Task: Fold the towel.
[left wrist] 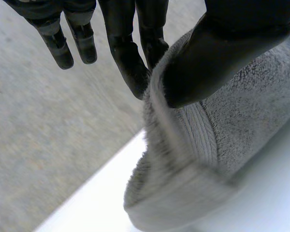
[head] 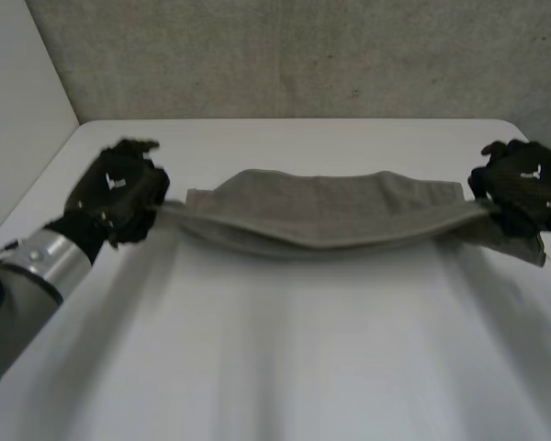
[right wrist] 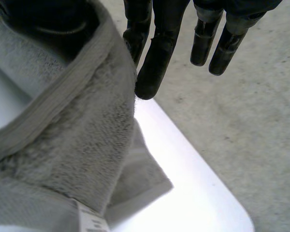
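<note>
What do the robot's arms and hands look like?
Both hands are black. The left hand and the right hand each carry a small white mark on the back. The fingers are slim, segmented and round-tipped, and the thumb is thicker. The left arm is a smooth grey cylinder.

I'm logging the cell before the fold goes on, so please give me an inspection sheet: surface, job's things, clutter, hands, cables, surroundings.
Surface: white table, with the towel across its far half.
Job's things: grey towel, held at both ends and sagging in the middle.
Clutter: nothing seen.
Hands: left hand pinches the towel's left end between thumb and fingers; right hand pinches the right end the same way.
Cables: nothing seen.
Surroundings: rough grey wall behind the table.
</note>
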